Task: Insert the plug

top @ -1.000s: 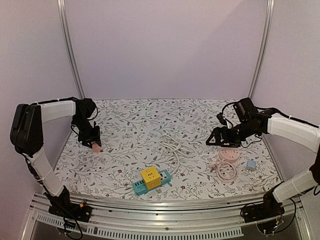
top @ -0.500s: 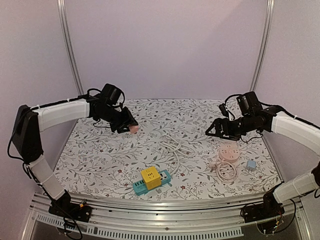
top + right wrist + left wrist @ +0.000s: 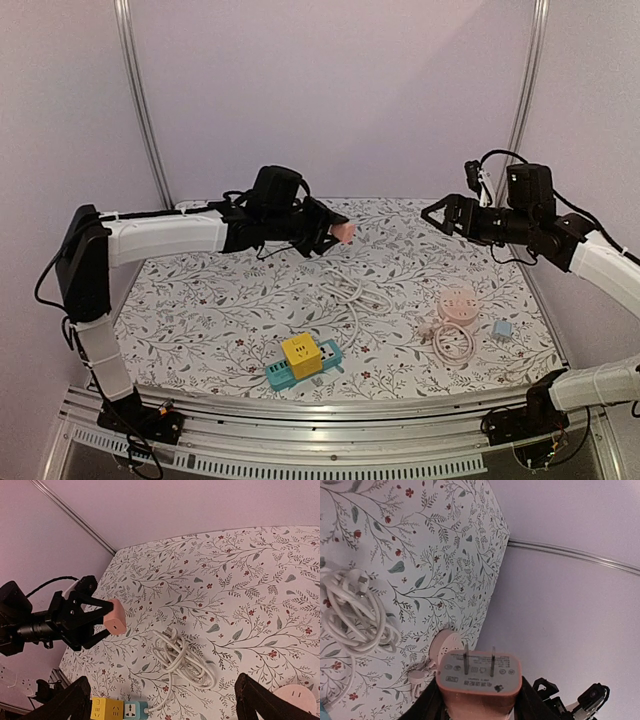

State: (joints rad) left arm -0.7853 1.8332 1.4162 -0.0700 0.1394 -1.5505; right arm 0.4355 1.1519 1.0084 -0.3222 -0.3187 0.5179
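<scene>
One second has swung the pink plug (image 3: 345, 233), clamped in the left gripper (image 3: 336, 232), from far left of the round socket (image 3: 458, 304) to mid-air nearer it, while the right gripper (image 3: 437, 213) gapes wide above it; insertion not yet begun.

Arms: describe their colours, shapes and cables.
The left arm and right arm have white tubular shells with black joints and wrists. Loose black cables loop along them. The fingers are slim, black and angular.

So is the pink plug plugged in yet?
Not in. The pink plug hangs in the air between the left fingers, both prongs bare.
</scene>
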